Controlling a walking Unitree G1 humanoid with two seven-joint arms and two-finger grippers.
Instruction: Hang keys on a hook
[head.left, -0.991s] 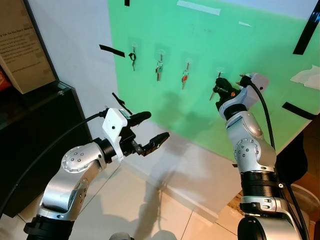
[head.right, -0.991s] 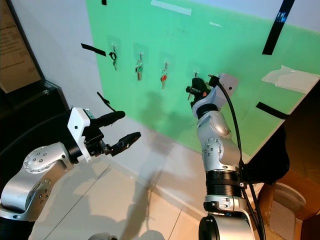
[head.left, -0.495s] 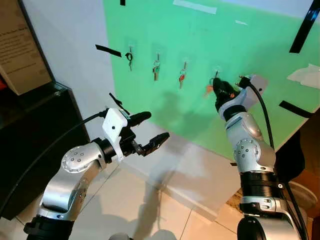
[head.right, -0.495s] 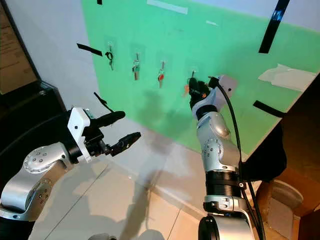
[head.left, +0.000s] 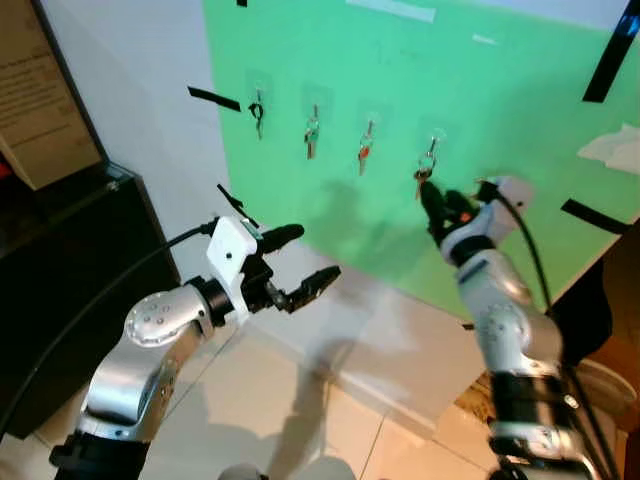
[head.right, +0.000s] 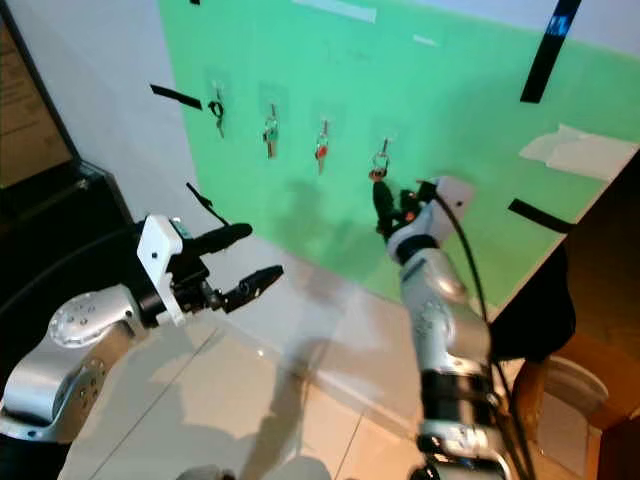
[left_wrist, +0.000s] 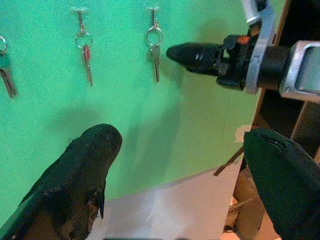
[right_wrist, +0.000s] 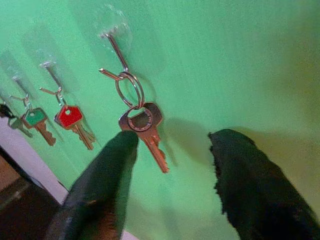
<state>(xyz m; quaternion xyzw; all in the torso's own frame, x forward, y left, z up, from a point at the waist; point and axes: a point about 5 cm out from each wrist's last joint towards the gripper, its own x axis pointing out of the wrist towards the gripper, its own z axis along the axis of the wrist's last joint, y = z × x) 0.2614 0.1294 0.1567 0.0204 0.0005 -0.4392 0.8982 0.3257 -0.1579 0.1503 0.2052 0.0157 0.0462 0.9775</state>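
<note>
A silver key (right_wrist: 145, 125) on a ring hangs from the fourth, rightmost hook (right_wrist: 116, 47) on the green wall (head.left: 500, 120). My right gripper (head.left: 433, 200) is open just below and in front of this key, its two fingers either side without touching it. Left of it, three other hooks hold a red key (head.left: 365, 152), a green key (head.left: 312, 133) and a black key (head.left: 257, 110). My left gripper (head.left: 315, 252) is open and empty, held out in front of the white wall well below the keys.
A black cabinet (head.left: 60, 260) stands at the left against the wall. Black tape strips (head.left: 215, 98) are stuck on the wall. Pale floor tiles (head.left: 260, 400) lie below. Dark shelving and a cardboard box (head.right: 590, 380) are at the right.
My right gripper has opened and drawn back down from the fourth hook. The silver key now hangs free on that hook. The left arm has stayed put.
</note>
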